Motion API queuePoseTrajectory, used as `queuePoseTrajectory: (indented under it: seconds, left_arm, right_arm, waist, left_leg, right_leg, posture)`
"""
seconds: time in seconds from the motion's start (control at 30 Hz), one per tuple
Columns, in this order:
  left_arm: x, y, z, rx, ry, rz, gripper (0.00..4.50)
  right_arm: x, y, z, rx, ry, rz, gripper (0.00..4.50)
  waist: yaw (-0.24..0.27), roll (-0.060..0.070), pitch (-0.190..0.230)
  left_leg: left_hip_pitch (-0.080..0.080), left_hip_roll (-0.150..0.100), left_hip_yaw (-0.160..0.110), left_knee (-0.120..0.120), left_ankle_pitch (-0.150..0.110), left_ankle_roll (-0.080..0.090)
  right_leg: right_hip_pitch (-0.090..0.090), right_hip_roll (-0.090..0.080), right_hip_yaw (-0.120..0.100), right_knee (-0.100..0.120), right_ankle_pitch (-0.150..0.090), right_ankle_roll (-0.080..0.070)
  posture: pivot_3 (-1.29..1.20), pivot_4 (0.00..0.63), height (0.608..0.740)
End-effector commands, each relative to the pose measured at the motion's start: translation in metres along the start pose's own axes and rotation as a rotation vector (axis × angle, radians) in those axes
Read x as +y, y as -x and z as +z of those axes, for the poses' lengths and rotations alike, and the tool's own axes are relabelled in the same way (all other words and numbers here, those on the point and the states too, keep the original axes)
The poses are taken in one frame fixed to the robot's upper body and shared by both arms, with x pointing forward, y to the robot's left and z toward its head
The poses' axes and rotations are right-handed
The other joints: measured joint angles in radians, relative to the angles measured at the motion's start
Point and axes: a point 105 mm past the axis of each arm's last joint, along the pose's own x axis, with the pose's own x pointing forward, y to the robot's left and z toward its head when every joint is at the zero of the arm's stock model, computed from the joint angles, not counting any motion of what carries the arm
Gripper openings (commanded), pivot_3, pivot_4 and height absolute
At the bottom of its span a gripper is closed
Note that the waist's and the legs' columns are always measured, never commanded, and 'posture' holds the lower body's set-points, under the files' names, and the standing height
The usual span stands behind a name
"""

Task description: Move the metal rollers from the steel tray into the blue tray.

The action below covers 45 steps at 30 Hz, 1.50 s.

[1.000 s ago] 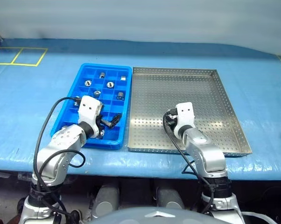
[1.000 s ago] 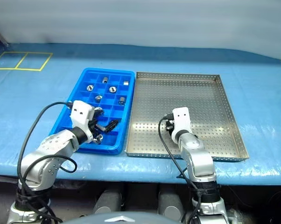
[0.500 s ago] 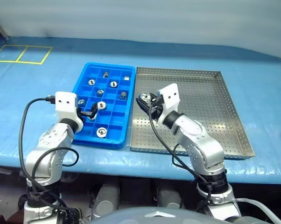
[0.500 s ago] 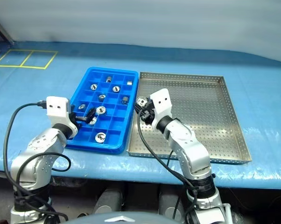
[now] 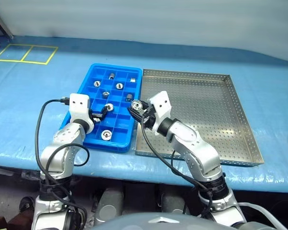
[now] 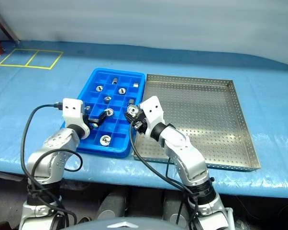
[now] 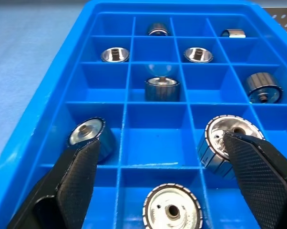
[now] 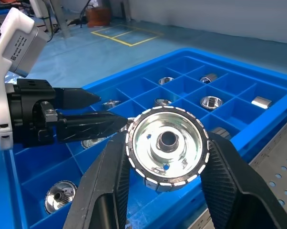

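Observation:
My right gripper (image 5: 138, 107) is shut on a shiny metal roller (image 8: 167, 148) with a dark central hole. It holds the roller above the right edge of the blue tray (image 5: 116, 67), its flat face toward the wrist camera. My left gripper (image 7: 163, 155) hangs open over the tray's near compartments with nothing between its fingers, and its tips (image 8: 93, 121) point toward the far compartments. Several rollers (image 7: 158, 88) sit in separate compartments, one (image 5: 105, 135) in the near row. The steel tray (image 5: 220, 115) lies right of the blue tray, its perforated floor bare.
Both trays sit side by side, touching, on a blue table covering. Yellow taped squares (image 5: 25, 52) mark its far left. Black cables (image 5: 43, 124) loop from both wrists. The table's front edge runs just below the trays.
My right gripper rose from the steel tray's near left with a roller and swung left to the blue tray's edge. The left gripper shifted slightly over the blue tray. The camera moved too.

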Motion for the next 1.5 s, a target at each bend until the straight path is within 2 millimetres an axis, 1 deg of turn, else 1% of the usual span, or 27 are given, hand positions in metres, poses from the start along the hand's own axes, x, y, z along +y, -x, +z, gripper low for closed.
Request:
queuePoseTrajectory:
  seconds: [0.03,0.17,0.3,0.4,0.5,0.6,0.67,0.77,0.9,0.97,1.03,1.07,1.2,1.27,1.3,1.4,1.43,1.5]
  left_arm:
    - [-0.004,-0.005,0.002,-0.009,-0.027,-0.013,4.49]
    - [-0.007,-0.002,0.011,-0.060,-0.013,-0.032,4.49]
    - [0.004,0.005,0.022,-0.133,0.017,-0.010,4.49]
    - [0.006,0.015,0.032,-0.184,0.026,-0.045,4.49]
    - [0.001,0.025,0.037,-0.204,0.003,-0.128,4.49]
    - [-0.011,0.037,0.034,-0.186,-0.066,-0.244,4.49]
    - [-0.018,0.042,0.028,-0.165,-0.108,-0.295,4.49]
    - [-0.024,0.047,0.023,-0.143,-0.136,-0.337,4.49]
    - [-0.021,0.050,0.021,-0.138,-0.150,-0.312,4.49]
    - [-0.020,0.051,0.020,-0.137,-0.152,-0.305,4.49]
    - [-0.018,0.052,0.019,-0.134,-0.149,-0.294,4.49]
    - [-0.017,0.053,0.018,-0.132,-0.149,-0.289,4.49]
    - [-0.017,0.053,0.017,-0.128,-0.144,-0.284,4.49]
    - [-0.019,0.052,0.017,-0.128,-0.142,-0.286,4.49]
    - [-0.021,0.051,0.017,-0.131,-0.139,-0.293,4.49]
    - [-0.033,0.046,0.021,-0.161,-0.154,-0.320,4.49]
    - [-0.039,0.045,0.023,-0.172,-0.160,-0.339,4.49]
    - [-0.051,0.042,0.026,-0.195,-0.168,-0.379,4.49]
  right_arm:
    - [0.002,0.004,0.020,-0.085,0.032,-0.009,1.71]
    - [-0.001,0.006,0.018,-0.075,0.029,-0.023,1.71]
    - [0.003,0.008,0.011,-0.046,-0.001,0.015,1.71]
    - [0.012,0.007,0.010,-0.046,-0.031,0.063,1.71]
    - [0.025,0.004,0.008,-0.032,-0.032,0.138,1.71]
    - [0.036,-0.005,0.002,-0.003,-0.025,0.200,1.71]
    - [0.037,-0.012,-0.004,0.017,-0.018,0.212,1.71]
    - [0.032,-0.024,-0.014,0.055,-0.005,0.199,1.71]
    - [0.020,-0.036,-0.025,0.096,-0.002,0.155,1.71]
    - [0.016,-0.039,-0.029,0.111,0.001,0.146,1.71]
    - [0.014,-0.040,-0.031,0.117,0.004,0.137,2.46]
    - [0.014,-0.040,-0.030,0.114,0.005,0.135,2.73]
    - [0.015,-0.037,-0.018,0.059,0.024,0.127,4.05]
    - [0.014,-0.035,-0.012,0.035,0.024,0.108,4.05]
    - [0.009,-0.032,-0.007,0.018,0.034,0.084,4.05]
    - [-0.015,-0.017,0.008,-0.034,0.095,-0.036,4.05]
    - [-0.022,-0.010,0.010,-0.037,0.109,-0.066,4.05]
    - [-0.035,0.006,0.009,-0.008,0.120,-0.089,4.05]
  waist:
    - [-0.001,0.000,0.000]
    - [-0.008,0.000,0.000]
    - [-0.013,0.000,0.000]
    - [-0.015,0.000,0.000]
    - [-0.014,0.000,0.000]
    - [-0.018,0.000,0.000]
    - [-0.018,0.000,0.000]
    - [-0.012,-0.001,0.000]
    - [-0.003,-0.001,0.000]
    - [0.001,-0.001,0.000]
    - [0.004,-0.001,0.000]
    - [0.004,-0.001,0.000]
    - [0.007,-0.001,0.000]
    - [0.008,-0.001,0.000]
    - [0.008,-0.001,0.000]
    - [0.013,-0.001,0.000]
    - [0.017,-0.001,0.000]
    - [0.021,-0.001,0.000]
  left_leg:
    - [0.000,0.000,0.000,0.000,0.000,0.000]
    - [0.000,0.000,0.000,0.000,0.000,0.000]
    - [0.000,0.000,0.000,0.000,0.000,0.000]
    - [0.000,0.000,0.000,-0.001,0.000,0.000]
    - [0.000,0.000,0.000,0.000,0.000,0.000]
    - [0.000,0.000,0.000,0.000,0.000,0.000]
    - [0.000,0.001,0.000,-0.001,0.000,0.000]
    - [0.001,0.000,0.000,0.000,0.000,0.000]
    - [0.000,0.000,0.000,0.000,0.000,0.000]
    - [0.000,0.000,0.000,0.000,0.000,0.000]
    - [0.000,0.000,0.000,-0.001,0.000,0.000]
    - [0.000,0.000,0.000,-0.002,0.000,0.000]
    - [0.001,0.001,0.000,-0.002,0.000,0.000]
    - [0.001,0.000,0.000,-0.002,0.000,0.000]
    - [0.000,0.000,0.000,-0.002,0.000,0.000]
    - [0.000,0.000,0.000,-0.001,0.000,0.000]
    - [0.000,0.000,0.000,-0.001,0.000,0.000]
    - [0.000,0.000,0.000,-0.001,0.000,0.000]
  right_leg:
    - [0.000,0.000,0.000,0.000,0.000,0.000]
    - [0.000,0.000,0.000,0.000,0.000,0.000]
    - [0.000,0.000,0.000,0.000,0.000,0.000]
    - [0.000,0.000,0.000,0.000,0.000,0.000]
    - [0.000,0.000,0.000,0.000,0.000,0.000]
    - [0.000,0.000,0.000,0.000,0.000,0.000]
    - [0.000,0.000,0.000,0.000,0.000,0.000]
    - [0.000,0.000,0.000,0.000,0.000,0.000]
    - [0.000,0.000,0.000,0.000,0.000,0.000]
    - [0.000,0.000,0.000,0.000,0.000,0.000]
    - [-0.001,0.000,0.000,0.000,0.000,0.000]
    - [-0.001,0.000,0.000,0.000,0.000,0.000]
    - [-0.001,0.000,0.000,0.000,0.000,-0.001]
    - [-0.001,0.000,0.000,0.000,0.000,-0.001]
    - [-0.001,0.000,0.000,0.000,0.000,-0.001]
    - [-0.001,0.000,0.000,0.000,0.000,-0.001]
    - [-0.001,0.000,0.000,0.000,0.000,0.000]
    - [0.000,0.000,0.000,-0.001,0.000,0.000]
  posture:
    - [0.16,0.150,0.740]
    - [0.16,0.150,0.740]
    - [0.17,0.150,0.740]
    - [0.18,0.150,0.740]
    - [0.19,0.150,0.740]
    - [0.20,0.150,0.740]
    - [0.21,0.150,0.740]
    - [0.23,0.150,0.740]
    - [0.25,0.150,0.740]
    - [0.25,0.150,0.740]
    - [0.26,0.150,0.740]
    - [0.26,0.150,0.740]
    - [0.26,0.150,0.740]
    - [0.26,0.150,0.740]
    - [0.25,0.150,0.740]
    - [0.24,0.150,0.740]
    - [0.23,0.150,0.740]
    - [0.22,0.150,0.740]
